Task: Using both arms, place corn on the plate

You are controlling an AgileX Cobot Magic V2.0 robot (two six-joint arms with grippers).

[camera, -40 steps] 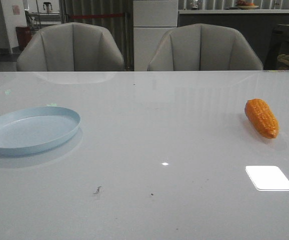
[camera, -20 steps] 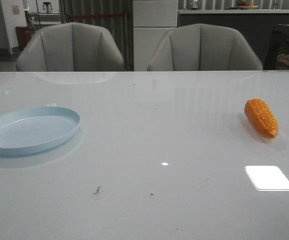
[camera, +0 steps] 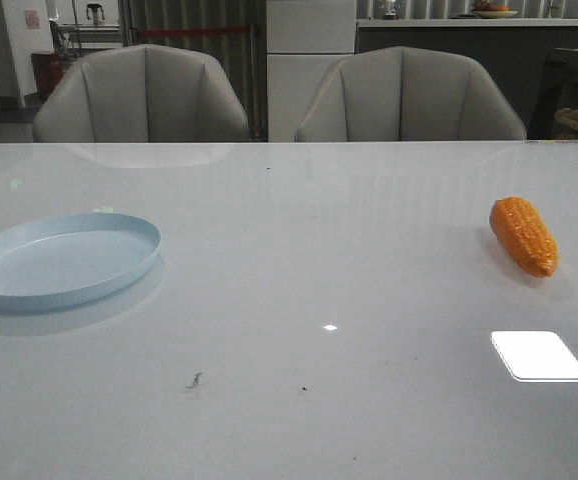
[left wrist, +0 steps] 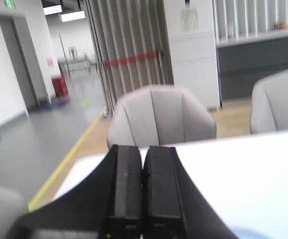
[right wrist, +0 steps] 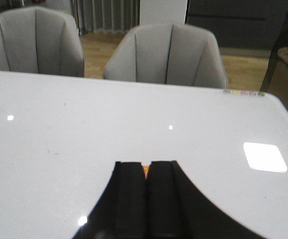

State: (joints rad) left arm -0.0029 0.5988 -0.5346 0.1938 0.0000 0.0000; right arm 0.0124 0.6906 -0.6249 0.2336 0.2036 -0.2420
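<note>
A: Corn (camera: 524, 236) is what we spot first, lying on the white table (camera: 299, 260) at about 3 o'clock from the table's middle in the front view. It lies at a slant, one end toward the chairs and the other toward us and slightly to the right.

B: We agree. The plate (camera: 59, 260) sits at about 9 o'clock, well apart from the cob, flat on the table with nothing on it.

A: Neither arm shows in the front view. From the left wrist we see the left gripper (left wrist: 143, 191) with its two dark fingers pressed together, nothing between them. A grey chair (left wrist: 161, 122) stands beyond the table edge, straight past the fingertips.

B: A sliver of pale blue shows at the edge of that view beside the fingers; we can't tell for certain that it is the plate.

A: From the right wrist, the right gripper (right wrist: 144, 199) also has its fingers together, gripping nothing. A small patch of orange (right wrist: 146, 171) peeks out just past the fingertips, so the cob lies beyond them, mostly hidden.

B: Whether those fingers touch it we cannot tell. Two grey chairs (camera: 144, 95) stand behind the table at 12 o'clock, and a bright square reflection (camera: 537, 355) lies near the corn at its 6 o'clock.
</note>
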